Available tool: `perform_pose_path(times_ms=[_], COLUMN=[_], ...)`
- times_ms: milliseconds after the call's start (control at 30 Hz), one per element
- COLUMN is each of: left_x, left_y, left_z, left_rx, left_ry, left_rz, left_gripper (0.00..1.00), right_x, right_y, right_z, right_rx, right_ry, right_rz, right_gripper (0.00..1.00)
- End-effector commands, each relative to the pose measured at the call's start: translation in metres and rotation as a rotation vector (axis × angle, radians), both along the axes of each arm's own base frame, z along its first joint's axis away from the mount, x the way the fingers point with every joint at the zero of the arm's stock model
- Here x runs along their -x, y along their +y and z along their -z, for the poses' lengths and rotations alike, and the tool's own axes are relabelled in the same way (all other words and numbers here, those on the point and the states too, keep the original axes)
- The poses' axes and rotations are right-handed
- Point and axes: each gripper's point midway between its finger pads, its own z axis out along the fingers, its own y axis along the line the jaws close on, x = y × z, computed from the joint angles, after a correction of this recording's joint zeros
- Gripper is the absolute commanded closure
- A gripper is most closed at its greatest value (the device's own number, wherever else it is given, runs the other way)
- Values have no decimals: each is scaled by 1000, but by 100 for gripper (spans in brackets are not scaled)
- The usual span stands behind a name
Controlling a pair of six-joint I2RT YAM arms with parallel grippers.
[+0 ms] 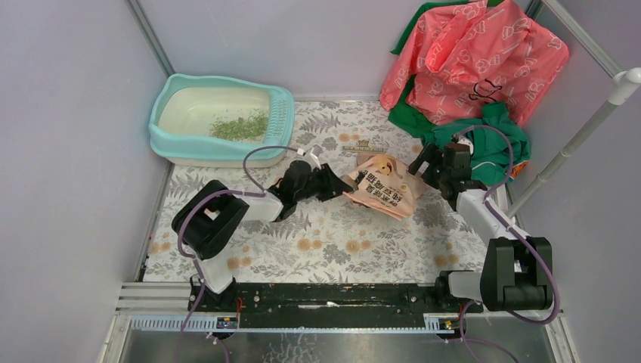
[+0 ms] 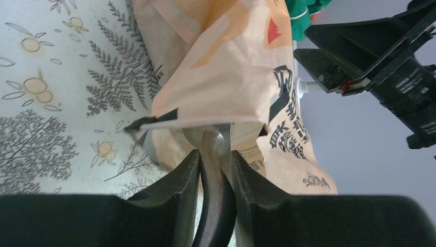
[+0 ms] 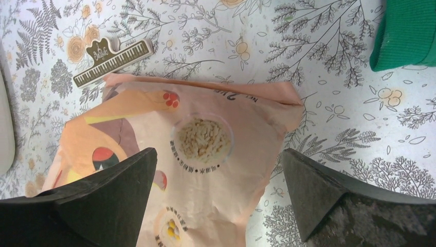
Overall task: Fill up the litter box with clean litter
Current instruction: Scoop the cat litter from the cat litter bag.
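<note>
The litter box (image 1: 160, 130) is set in the far left corner of the floral mat (image 1: 332, 242). Its long side is laid close along the lilac far wall, and its slotted rim is turned toward the middle of the mat. A thin patch of clean litter (image 1: 240, 127) is seen on the cream pan, nearer the slotted end. The pink-orange printed bag (image 1: 382, 185) is laid flat near the mat's centre, well apart from the box, with a band of open mat between them. The left gripper (image 1: 336, 184) is brought up against the bag's left edge. In the left wrist view its fingers (image 2: 177, 180) are seen clamped narrowly on the handle of a grey scoop (image 2: 215, 170), whose front end is hidden behind the bag's edge. The right gripper (image 1: 425, 162) is held over the bag's right end, its jaws spread to full width with nothing gripped. In the right wrist view the bag's round window of pale granules (image 3: 202, 139) is framed between the two fingers. A brown bag clip (image 3: 113, 60) is seen on the mat just beyond the bag's far edge. A green cloth (image 1: 487, 140) and a salmon printed fabric (image 1: 469, 53) are heaped in the far right corner, close beside the right arm, and a white pole (image 1: 574, 144) is slanted along the right side. Open mat is left between the bag and the arm bases.
</note>
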Motion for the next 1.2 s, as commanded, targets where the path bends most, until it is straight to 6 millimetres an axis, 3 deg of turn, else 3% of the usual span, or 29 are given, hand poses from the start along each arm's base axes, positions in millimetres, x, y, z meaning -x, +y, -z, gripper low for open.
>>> perform_pose_path(times_ms=[0, 133, 700, 1167], left_x=[-3, 4, 45, 63], left_y=[11, 22, 88, 117], left_z=[-44, -47, -24, -8], left_rx=[184, 235, 151, 268], left_ry=[-149, -154, -52, 25], left_rz=[5, 5, -138, -268], left_gripper=[100, 100, 100, 100], right_x=[9, 12, 24, 26], right_y=[4, 5, 12, 16], right_z=[-11, -16, -31, -38], right_rx=[-5, -7, -25, -41], right_ry=[-21, -33, -74, -89], right_rz=[-38, -46, -90, -106], right_gripper=[0, 0, 1, 1])
